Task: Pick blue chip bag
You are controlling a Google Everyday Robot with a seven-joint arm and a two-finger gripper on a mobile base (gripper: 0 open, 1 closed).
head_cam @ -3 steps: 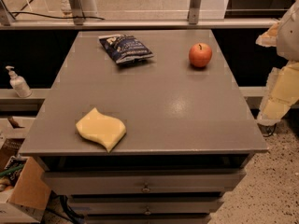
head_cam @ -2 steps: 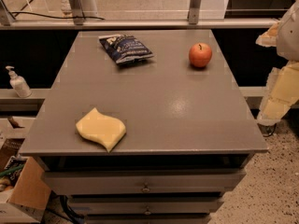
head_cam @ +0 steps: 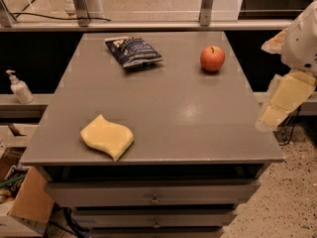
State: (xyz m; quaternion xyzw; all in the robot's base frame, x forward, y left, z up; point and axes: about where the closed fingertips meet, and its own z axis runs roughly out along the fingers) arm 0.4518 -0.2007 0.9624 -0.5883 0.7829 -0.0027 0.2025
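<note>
The blue chip bag (head_cam: 132, 51) is a dark navy foil bag with white markings, lying flat at the far left of the grey table top (head_cam: 178, 108). My gripper (head_cam: 283, 99) hangs off the table's right edge, cream-coloured and pointing down, under the white arm (head_cam: 302, 38). It is well to the right of the bag and nearer to me, touching nothing.
A red apple (head_cam: 212, 58) stands at the far right of the table. A yellow wavy sponge (head_cam: 107, 137) lies near the front left. Drawers (head_cam: 153, 198) sit below the top. A soap pump bottle (head_cam: 19, 87) and a cardboard box (head_cam: 20, 202) are at the left.
</note>
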